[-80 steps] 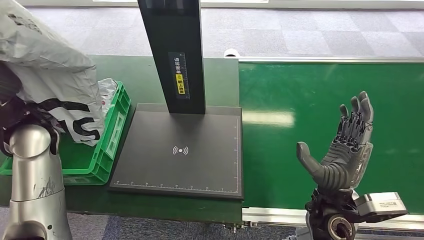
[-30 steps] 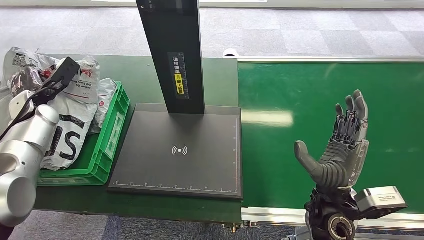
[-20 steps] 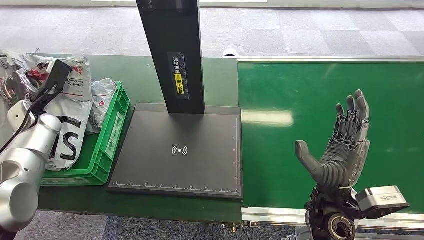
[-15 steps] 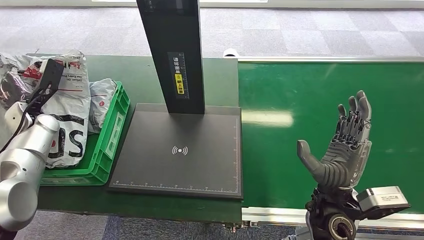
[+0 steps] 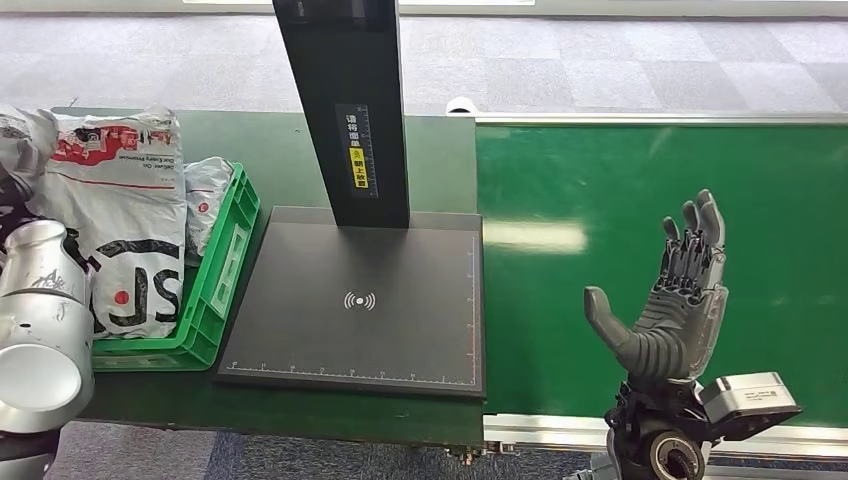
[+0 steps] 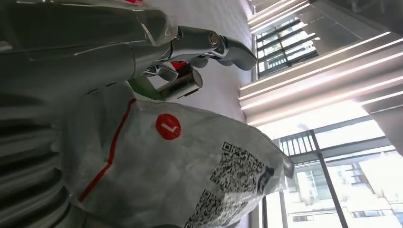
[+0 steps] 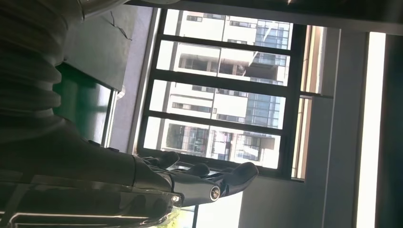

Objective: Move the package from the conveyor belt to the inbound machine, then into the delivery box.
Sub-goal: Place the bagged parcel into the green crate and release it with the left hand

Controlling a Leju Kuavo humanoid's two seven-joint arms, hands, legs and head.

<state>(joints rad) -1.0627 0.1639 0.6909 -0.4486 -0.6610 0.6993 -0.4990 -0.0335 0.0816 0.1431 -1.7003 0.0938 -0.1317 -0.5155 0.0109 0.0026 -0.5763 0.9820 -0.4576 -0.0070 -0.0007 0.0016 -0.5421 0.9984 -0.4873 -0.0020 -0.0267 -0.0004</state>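
The white package (image 5: pixel 125 225), with a red stripe and black letters, leans inside the green crate (image 5: pixel 218 285) at the left of the table. My silver left arm (image 5: pixel 40 340) comes up just in front of the crate. In the left wrist view my left hand (image 6: pixel 190 45) has its fingers stretched out straight. A white bag with a red round mark and a QR code (image 6: pixel 190 161) lies close beside the hand, and no finger is wrapped round it. My right hand (image 5: pixel 675 300) stands upright over the green conveyor belt (image 5: pixel 600 170), fingers spread and empty; its fingers (image 7: pixel 209 183) point at windows.
The inbound machine's black plate (image 5: pixel 360 300) with its tall dark column (image 5: pixel 345 110) stands between crate and belt. A grey bag (image 5: pixel 205 190) lies at the crate's far corner, and another (image 5: pixel 20 130) at the left edge. The belt's metal rail (image 5: pixel 560 430) runs along the front.
My left arm brought the white package down from above the crate into it, then drew back toward me. The package now lies in plain sight. My right hand shifted slightly left.
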